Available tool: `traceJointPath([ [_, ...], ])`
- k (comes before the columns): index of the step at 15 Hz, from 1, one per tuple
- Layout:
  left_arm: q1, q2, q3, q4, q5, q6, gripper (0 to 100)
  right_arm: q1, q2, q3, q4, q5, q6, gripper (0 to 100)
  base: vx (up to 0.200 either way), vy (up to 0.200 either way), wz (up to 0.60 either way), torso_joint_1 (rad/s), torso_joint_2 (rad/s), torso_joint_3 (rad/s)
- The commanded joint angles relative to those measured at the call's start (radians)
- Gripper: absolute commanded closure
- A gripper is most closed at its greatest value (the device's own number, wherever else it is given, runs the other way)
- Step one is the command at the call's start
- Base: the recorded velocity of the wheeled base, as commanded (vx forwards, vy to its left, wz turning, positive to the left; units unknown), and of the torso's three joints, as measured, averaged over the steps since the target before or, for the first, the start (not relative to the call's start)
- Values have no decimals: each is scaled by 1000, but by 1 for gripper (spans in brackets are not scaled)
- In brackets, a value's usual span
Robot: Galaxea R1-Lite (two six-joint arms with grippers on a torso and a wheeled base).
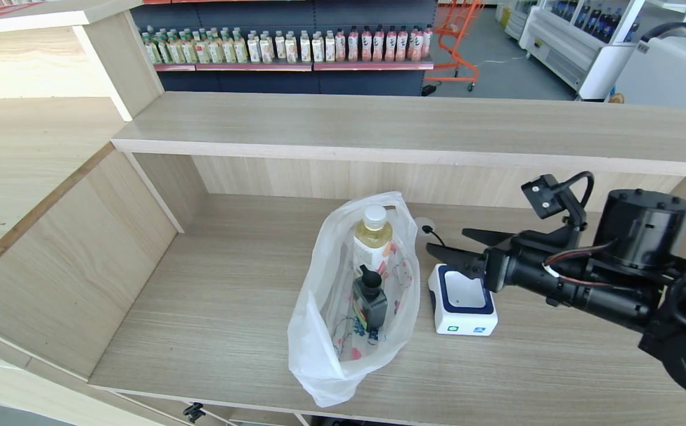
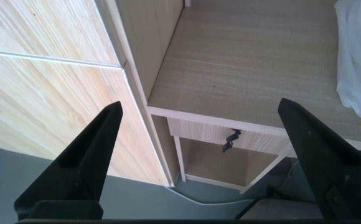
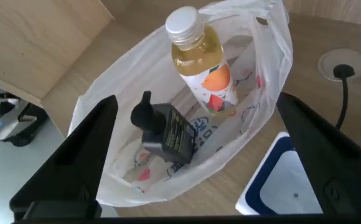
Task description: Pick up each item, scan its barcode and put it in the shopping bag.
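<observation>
1. Nearest the head camera is the right arm, which crosses the right end of the counter [image 1: 230,307] and is cut off at the picture's edge. The right gripper [image 1: 446,239] hangs above the rear of the scanner [image 1: 464,307], just beside the bag. Its two fingers are spread wide with nothing between them. In its own wrist view, the right gripper [image 3: 197,99] looks down into the bag.
2. One shopping bag [image 1: 313,319] of thin clear plastic sits near the middle of the counter. Its mouth gapes upward and its front end reaches close to the front edge.
3. One white scanner with a blue-rimmed window stands just right of the bag. The lower finger covers its rear corner.
4. Two items stand in the bag.
   - The drink bottle [image 1: 372,236] holds pale yellow liquid. It stands upright, with the white cap on top.
   - The dark bottle [image 1: 369,302] stands in front of the drink bottle, its black top overlapping that bottle's lower end. The bag's film blurs its base.
5. One black cable [image 1: 434,236] runs from a round port behind the scanner.
6. The left gripper [image 2: 200,104] is off the counter's front left corner, fingers wide apart and empty. A sliver of the bag shows at that picture's edge.
</observation>
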Motion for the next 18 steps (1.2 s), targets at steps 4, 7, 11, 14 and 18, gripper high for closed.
traceJointPath([
  [4, 0, 0, 0, 0, 1, 0, 0, -173, -603, 309, 437, -194, -7, 0, 0, 0, 0, 0, 0, 0],
  [7, 0, 0, 0, 0, 1, 0, 0, -198, -1011, 485, 607, -291, -32, 0, 0, 0, 0, 0, 0, 0],
  [11, 0, 0, 0, 0, 1, 0, 0, -359, -1442, 590, 802, -303, -165, 0, 0, 0, 0, 0, 0, 0],
  [14, 0, 0, 0, 0, 1, 0, 0, -382, -1637, 590, 977, -312, -153, 0, 0, 0, 0, 0, 0, 0],
  [18, 0, 0, 0, 0, 1, 0, 0, -388, -1680, 590, 977, -317, -130, 0, 0, 0, 0, 0, 0, 0],
])
